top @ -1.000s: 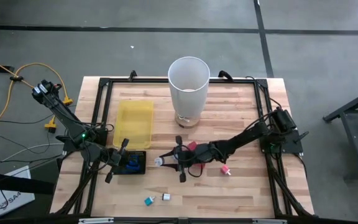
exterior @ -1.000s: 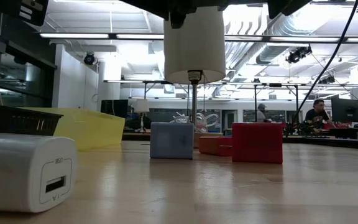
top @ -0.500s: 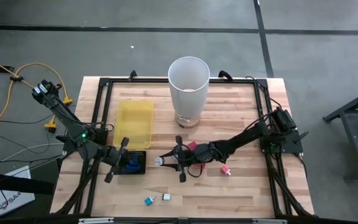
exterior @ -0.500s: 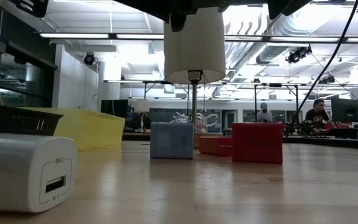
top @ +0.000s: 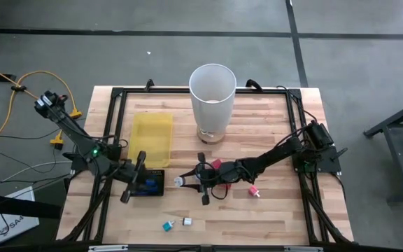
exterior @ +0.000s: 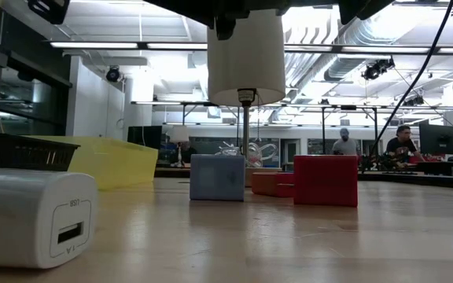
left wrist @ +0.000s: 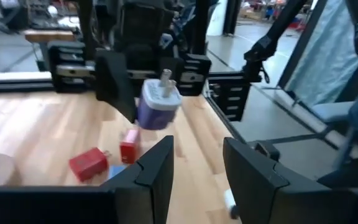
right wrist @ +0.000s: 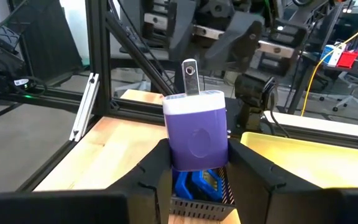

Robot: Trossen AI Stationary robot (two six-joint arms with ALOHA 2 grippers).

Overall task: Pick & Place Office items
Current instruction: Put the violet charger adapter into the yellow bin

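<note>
My right gripper (top: 200, 180) is at mid-table, shut on a purple charger with a white prong end (right wrist: 196, 134). The charger also shows in the high view (top: 179, 182) and the left wrist view (left wrist: 157, 106). My left gripper (top: 134, 178) is open and empty at the left rim of the black mesh tray (top: 157, 175), which holds blue pieces (top: 147, 185). A red piece (top: 216, 164), a pink piece (top: 254, 190), a teal piece (top: 166, 225) and a white piece (top: 186, 222) lie on the table. My right gripper pinches the charger's purple body (right wrist: 194, 155) between its two fingers (right wrist: 151, 171), one on each flat side. The fingers come from the table's right side. The prongs (right wrist: 189, 74) point up. The charger is lifted clear of the table.
A tall white bin (top: 213, 98) stands at the far middle. A yellow tray (top: 151, 138) lies right behind the black tray. In the low view a white charger (exterior: 34, 216), a light blue block (exterior: 217, 177) and a red block (exterior: 325, 179) stand on the wood.
My left gripper has moved up a little, at the black tray, still open. My right gripper has kept still with the charger.
</note>
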